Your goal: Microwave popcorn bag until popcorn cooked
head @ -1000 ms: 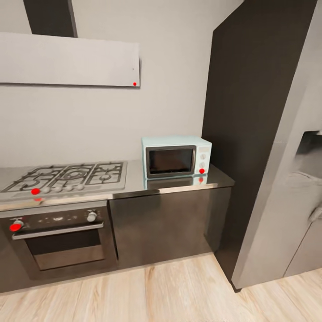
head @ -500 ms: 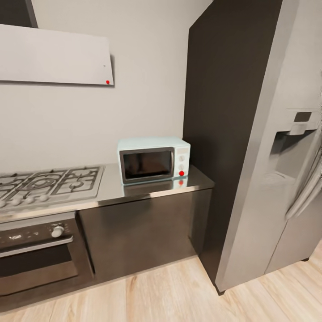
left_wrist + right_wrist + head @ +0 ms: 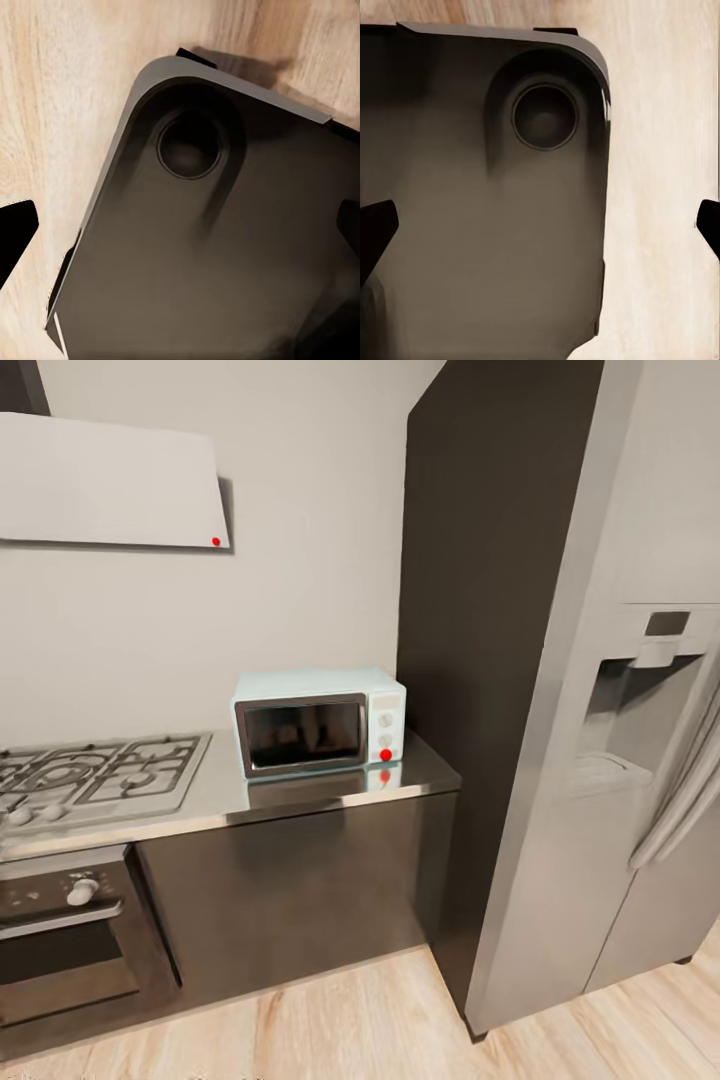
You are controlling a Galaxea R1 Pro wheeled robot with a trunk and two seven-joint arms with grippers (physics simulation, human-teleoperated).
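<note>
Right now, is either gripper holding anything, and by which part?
Nothing is held. The left gripper and right gripper both hang open over the robot's dark base and the wood floor, with no object between their fingertips.

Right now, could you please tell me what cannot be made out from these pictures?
- Microwave interior, head view: dark glass door with reflections hides what is inside.
- Knob markings on its white panel, head view: too small to read.
- Hob and oven, head view: cut off by the left edge.
- Left gripper and right gripper, wrist views: fingertips cut off at the edges, with a dark body behind.
</note>
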